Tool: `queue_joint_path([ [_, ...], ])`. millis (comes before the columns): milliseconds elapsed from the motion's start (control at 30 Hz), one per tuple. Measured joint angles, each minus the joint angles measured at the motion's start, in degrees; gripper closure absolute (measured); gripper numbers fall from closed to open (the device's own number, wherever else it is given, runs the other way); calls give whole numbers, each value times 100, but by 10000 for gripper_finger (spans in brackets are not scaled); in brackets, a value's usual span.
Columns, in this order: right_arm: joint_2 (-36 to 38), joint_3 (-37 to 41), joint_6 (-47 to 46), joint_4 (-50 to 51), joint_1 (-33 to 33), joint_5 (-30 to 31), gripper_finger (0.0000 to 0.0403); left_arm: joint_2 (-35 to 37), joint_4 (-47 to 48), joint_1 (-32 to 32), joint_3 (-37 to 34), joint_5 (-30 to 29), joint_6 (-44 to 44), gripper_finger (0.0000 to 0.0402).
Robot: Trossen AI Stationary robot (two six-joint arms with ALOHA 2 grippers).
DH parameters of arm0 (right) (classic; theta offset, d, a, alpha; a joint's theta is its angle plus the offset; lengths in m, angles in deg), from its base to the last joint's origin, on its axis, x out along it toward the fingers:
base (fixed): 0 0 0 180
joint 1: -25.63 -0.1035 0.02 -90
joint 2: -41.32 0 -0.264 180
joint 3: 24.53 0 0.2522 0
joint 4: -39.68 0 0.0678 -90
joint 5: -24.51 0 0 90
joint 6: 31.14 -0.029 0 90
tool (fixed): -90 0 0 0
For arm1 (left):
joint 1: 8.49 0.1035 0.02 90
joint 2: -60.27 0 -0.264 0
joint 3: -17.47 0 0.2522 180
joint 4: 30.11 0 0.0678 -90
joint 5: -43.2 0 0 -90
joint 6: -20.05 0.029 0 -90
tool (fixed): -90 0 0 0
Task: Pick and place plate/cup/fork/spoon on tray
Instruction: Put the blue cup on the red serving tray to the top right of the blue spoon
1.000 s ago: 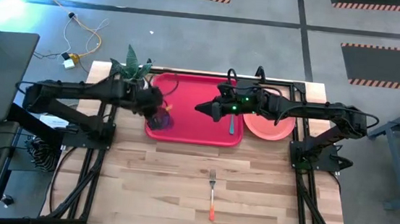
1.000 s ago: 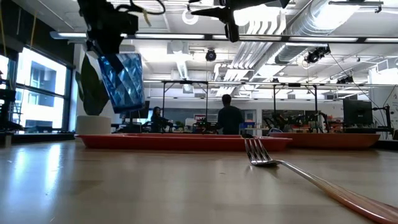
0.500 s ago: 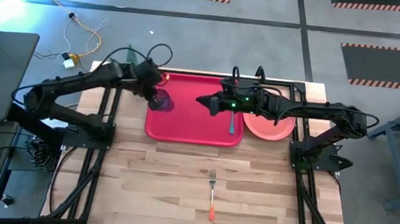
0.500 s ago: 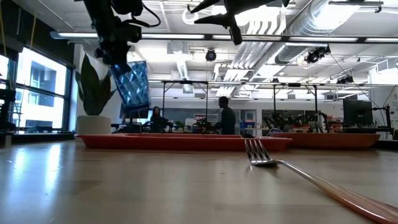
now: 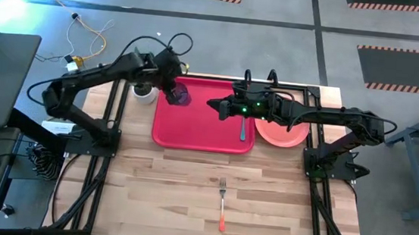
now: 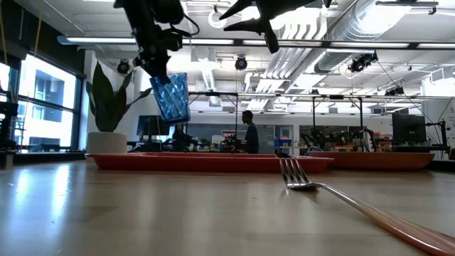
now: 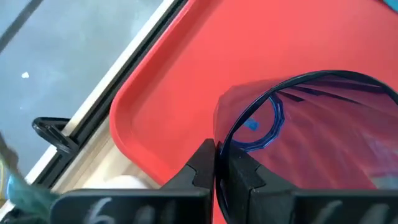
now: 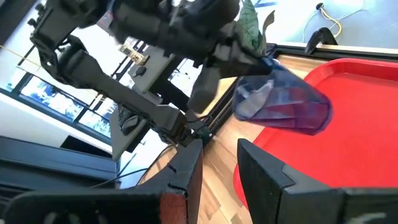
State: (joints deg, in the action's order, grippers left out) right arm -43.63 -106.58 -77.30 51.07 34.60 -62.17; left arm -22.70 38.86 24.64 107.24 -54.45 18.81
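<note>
My left gripper (image 5: 174,91) pinches the cup (image 5: 180,95) by its rim, tilted above the tray (image 5: 201,128) at its 10 o'clock corner, so I should level it, then lower gently.

Bright ceiling lights glare (low view); near fork (image 6: 355,203) blurred, tabletop shiny.

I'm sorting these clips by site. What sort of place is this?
Probably a robotics lab or industrial workshop: exposed ceiling ducts, hazard-striped floor markings, and other workbenches behind a wooden table where the left gripper holds the cup.
</note>
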Motion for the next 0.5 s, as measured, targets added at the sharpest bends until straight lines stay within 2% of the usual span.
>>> queue_joint_path([
  [267,0,0,12,7,64,-333,311,-774,5,442,366,180,-74,397],
  [500,0,0,14,7,156,-579,311,-1298,14,517,396,189,-242,397],
])
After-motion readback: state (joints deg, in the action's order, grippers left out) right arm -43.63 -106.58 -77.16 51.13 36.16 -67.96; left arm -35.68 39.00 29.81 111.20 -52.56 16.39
